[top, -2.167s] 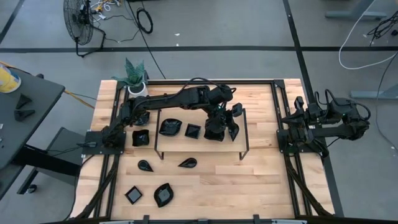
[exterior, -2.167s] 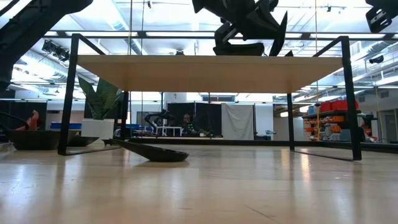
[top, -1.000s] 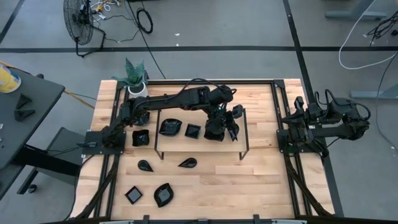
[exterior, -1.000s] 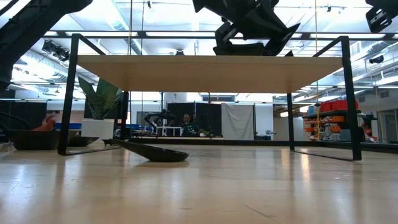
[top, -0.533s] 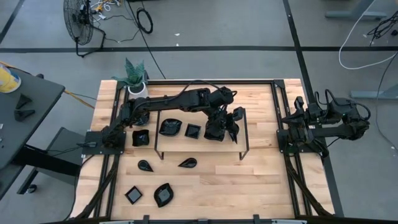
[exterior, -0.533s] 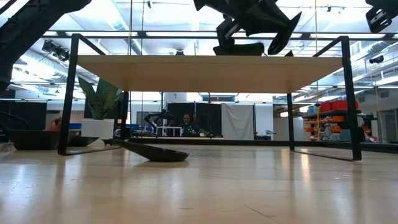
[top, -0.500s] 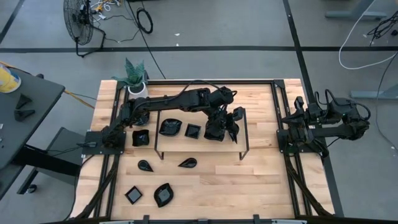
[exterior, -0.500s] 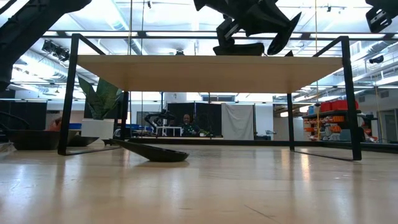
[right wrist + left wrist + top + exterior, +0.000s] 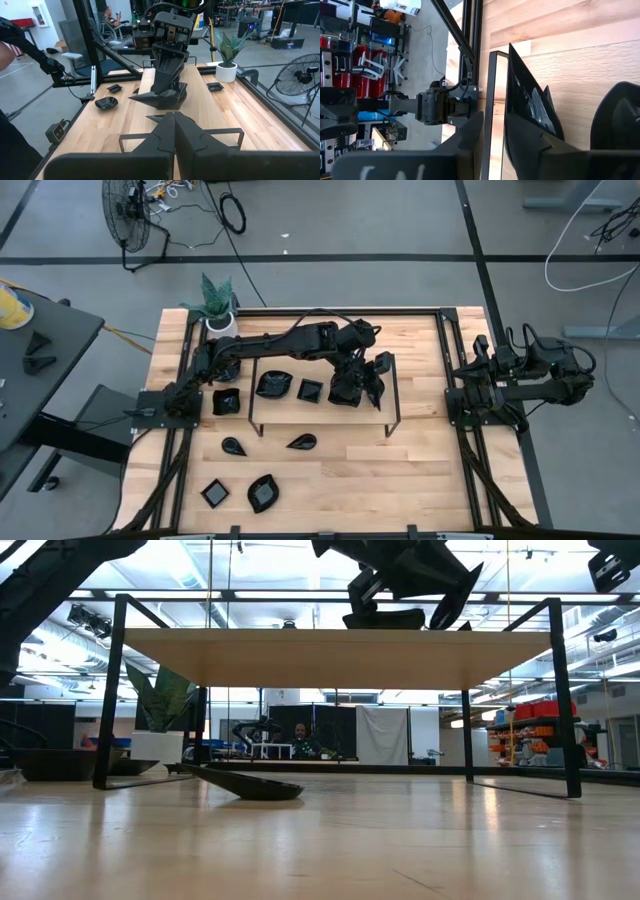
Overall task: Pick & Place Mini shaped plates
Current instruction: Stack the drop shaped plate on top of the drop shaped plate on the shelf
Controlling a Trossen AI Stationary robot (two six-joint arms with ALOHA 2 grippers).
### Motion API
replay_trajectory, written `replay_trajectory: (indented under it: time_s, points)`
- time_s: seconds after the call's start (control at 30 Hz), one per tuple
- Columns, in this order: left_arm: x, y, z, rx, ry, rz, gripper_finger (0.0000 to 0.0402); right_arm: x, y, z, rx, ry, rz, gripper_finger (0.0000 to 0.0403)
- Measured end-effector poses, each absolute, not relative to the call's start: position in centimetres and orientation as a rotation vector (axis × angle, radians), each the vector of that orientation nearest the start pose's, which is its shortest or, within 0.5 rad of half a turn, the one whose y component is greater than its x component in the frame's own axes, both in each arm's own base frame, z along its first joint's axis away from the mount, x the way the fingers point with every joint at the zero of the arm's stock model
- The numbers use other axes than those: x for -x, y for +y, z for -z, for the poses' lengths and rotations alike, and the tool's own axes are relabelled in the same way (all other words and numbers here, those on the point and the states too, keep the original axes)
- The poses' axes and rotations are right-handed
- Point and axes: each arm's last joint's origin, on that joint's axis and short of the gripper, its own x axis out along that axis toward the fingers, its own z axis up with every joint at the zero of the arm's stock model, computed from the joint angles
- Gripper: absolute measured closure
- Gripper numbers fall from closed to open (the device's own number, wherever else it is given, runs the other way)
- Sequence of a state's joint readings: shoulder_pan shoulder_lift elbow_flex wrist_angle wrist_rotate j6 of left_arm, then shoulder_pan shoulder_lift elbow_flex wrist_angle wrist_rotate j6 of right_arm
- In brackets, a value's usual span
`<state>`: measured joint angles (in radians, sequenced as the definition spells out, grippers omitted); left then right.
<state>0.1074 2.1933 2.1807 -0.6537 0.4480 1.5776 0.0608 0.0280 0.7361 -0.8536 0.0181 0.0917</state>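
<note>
Glossy black mini plates lie on the table, among them a leaf (image 9: 263, 493), a square (image 9: 213, 493) and a teardrop (image 9: 235, 445). Three more sit on the raised shelf (image 9: 340, 645): (image 9: 273, 384), (image 9: 311, 390), (image 9: 345, 393). My left gripper (image 9: 368, 378) (image 9: 494, 114) hangs over the shelf's right end, fingers a narrow gap apart, beside a pointed plate (image 9: 530, 95) (image 9: 160, 97) that stands slanted. My right gripper (image 9: 174, 114) is shut and parked at the table's right edge. My left gripper comes from above, slanting toward the table's right. The pointed plate's edge (image 9: 512, 100) runs on in line with one finger (image 9: 545, 147). Wood shows between the plate and the other finger (image 9: 470, 140). The plate leans, its lower tip (image 9: 434, 624) near the shelf top.
The shelf is a black frame (image 9: 398, 395) on thin legs (image 9: 560, 700), with free table under it. A white pot with a green plant (image 9: 217, 305) stands at the far left corner. The table's near right part is bare wood.
In the low view the pointed plate beside my left gripper has tipped from nearly upright to a slant of about half that. In the high view the dark parts at the gripper's end have drawn closer together. The plates lying on the shelf and table have stayed put.
</note>
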Motion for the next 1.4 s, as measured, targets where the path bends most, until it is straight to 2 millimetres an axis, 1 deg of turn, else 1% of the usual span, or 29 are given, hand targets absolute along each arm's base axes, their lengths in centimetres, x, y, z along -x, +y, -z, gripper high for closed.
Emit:
replay_trajectory:
  time_s: [0.1,0.23,0.37,0.6,1.13,1.3,1.4]
  points:
    - [-49.2,4.0,-31.7,-1.325,0.237,0.743,0.0298,0.1,-0.1,-30.2,-0.086,0.147,-0.036,0.0398]
    - [-49.3,4.1,-31.8,-1.336,0.223,0.728,0.029,0.1,-0.1,-30.2,-0.086,0.147,-0.036,0.0398]
    - [-49.7,4.1,-31.8,-1.35,0.2,0.705,0.0289,0.1,-0.1,-30.2,-0.086,0.147,-0.036,0.0398]
    - [-50.1,4.2,-30.9,-1.348,0.24,0.702,0.0289,0.1,-0.1,-30.2,-0.086,0.147,-0.036,0.0398]
    - [-50.1,4.5,-30.8,-1.367,0.287,0.658,0.0289,0.1,-0.1,-30.2,-0.086,0.147,-0.036,0.0398]
    - [-49.9,4.9,-31.3,-1.354,0.326,0.611,0.0289,0.1,-0.1,-30.2,-0.086,0.147,-0.036,0.0398]
    - [-49.3,5.2,-32.2,-1.322,0.365,0.57,0.0289,0.1,-0.1,-30.2,-0.086,0.147,-0.036,0.0398]
